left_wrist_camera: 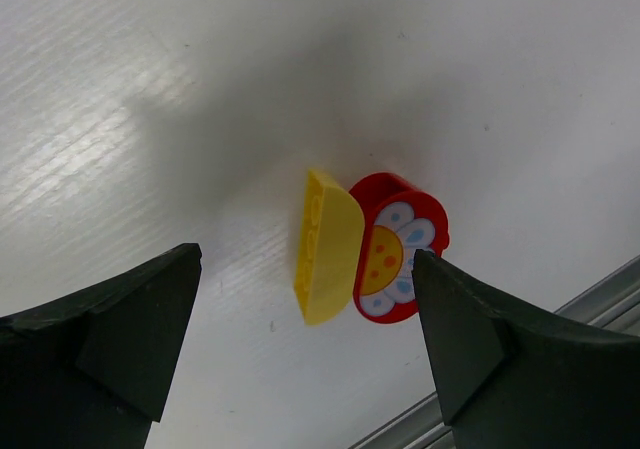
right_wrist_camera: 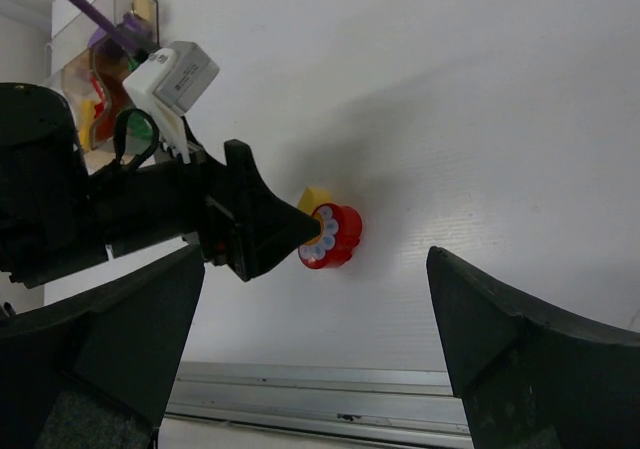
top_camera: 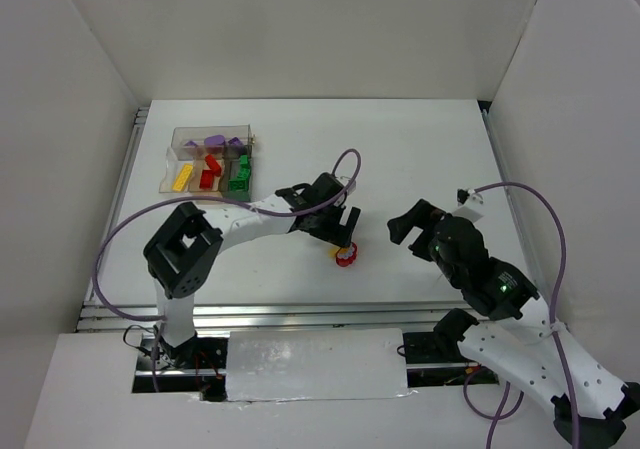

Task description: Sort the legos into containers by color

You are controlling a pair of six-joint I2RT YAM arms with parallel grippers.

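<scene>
A red round lego (left_wrist_camera: 402, 219) with a flower print lies on the white table, touching a yellow half-round lego (left_wrist_camera: 328, 247). My left gripper (left_wrist_camera: 305, 259) hangs open just above them, a finger on either side, touching neither. In the top view the red lego (top_camera: 346, 258) shows below the left gripper (top_camera: 340, 231). My right gripper (right_wrist_camera: 315, 259) is open and empty, facing the red lego (right_wrist_camera: 338, 237) from a distance to the right (top_camera: 412, 237). The clear box of containers (top_camera: 176, 145) at the back left holds purple, yellow, red and green legos.
A metal rail (top_camera: 300, 314) runs along the table's near edge, close below the two legos (right_wrist_camera: 350, 384). White walls enclose the table on three sides. A purple cable (top_camera: 350, 159) loops above the left wrist.
</scene>
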